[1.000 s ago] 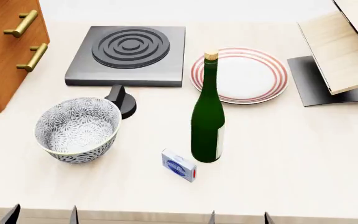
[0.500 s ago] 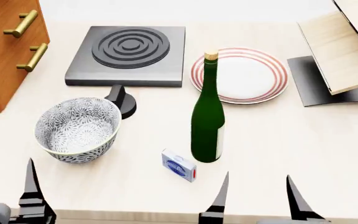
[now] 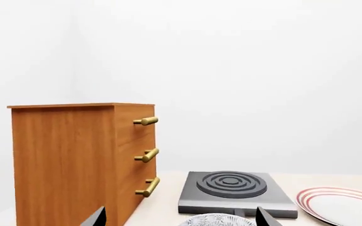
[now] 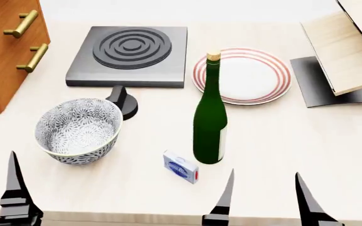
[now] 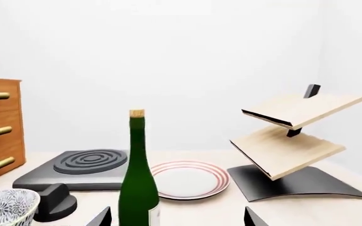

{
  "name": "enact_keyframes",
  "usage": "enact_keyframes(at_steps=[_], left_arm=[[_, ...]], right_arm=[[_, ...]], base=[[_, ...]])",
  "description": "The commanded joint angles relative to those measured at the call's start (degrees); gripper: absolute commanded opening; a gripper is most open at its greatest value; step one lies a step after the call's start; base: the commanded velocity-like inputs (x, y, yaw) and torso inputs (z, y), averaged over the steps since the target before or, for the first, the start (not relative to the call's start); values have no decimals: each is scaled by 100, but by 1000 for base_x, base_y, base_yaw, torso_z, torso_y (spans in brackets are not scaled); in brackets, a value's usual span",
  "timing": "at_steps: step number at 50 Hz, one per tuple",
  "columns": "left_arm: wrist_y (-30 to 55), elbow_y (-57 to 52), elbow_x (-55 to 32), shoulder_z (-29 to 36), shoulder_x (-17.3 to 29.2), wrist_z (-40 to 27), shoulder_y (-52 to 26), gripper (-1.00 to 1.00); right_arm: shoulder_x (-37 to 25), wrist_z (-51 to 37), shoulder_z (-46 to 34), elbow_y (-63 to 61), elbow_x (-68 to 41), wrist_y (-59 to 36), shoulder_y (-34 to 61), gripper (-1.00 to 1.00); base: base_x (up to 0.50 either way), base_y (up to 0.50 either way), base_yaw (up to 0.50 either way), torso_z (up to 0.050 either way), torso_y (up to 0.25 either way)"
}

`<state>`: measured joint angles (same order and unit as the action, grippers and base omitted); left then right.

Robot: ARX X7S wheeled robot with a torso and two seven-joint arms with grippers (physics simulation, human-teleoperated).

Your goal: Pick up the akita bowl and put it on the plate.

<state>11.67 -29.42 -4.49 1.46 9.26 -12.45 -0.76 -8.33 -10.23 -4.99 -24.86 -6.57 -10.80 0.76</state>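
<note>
The akita bowl point(image 4: 78, 129), white with a dense dark floral pattern, stands upright on the counter at the front left. Far to its right, behind a green bottle point(image 4: 210, 123), lies the plate point(image 4: 250, 75), white with red rings. My left gripper point(image 3: 181, 221) is open; the bowl's rim point(image 3: 218, 220) shows just beyond its fingertips. Only one of its fingers point(image 4: 14, 188) shows in the head view, near the bowl's front left. My right gripper point(image 4: 266, 200) is open and empty at the counter's front edge, right of the bottle point(image 5: 137, 179); the plate point(image 5: 187, 179) lies beyond.
A dark square stove point(image 4: 130, 54) with a black knob point(image 4: 123, 101) sits behind the bowl. A wooden drawer cabinet point(image 4: 5, 47) stands at the far left, a two-tier wooden rack point(image 4: 350, 52) at the right. A small blue-and-white box point(image 4: 181, 166) lies beside the bottle.
Both grippers have risen from the lower edge into the head view. Over the last half second the left finger has shifted left. The bowl, bottle and plate have not moved.
</note>
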Motion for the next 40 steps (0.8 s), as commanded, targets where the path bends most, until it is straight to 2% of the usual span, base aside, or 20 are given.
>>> enact_keyframes(at_steps=[1,40], left_arm=[[-57,72,-27,28,43,-61,-14,100],[-195,303,-225,-184,190,-334,-39,100]], right_arm=[[-48,-31,-109,37,-37,-21,16,100],[-214,-243,21,185,-286,-37,141,100]], base=[[0,-98,0,0,0],[0,-101,0,0,0]])
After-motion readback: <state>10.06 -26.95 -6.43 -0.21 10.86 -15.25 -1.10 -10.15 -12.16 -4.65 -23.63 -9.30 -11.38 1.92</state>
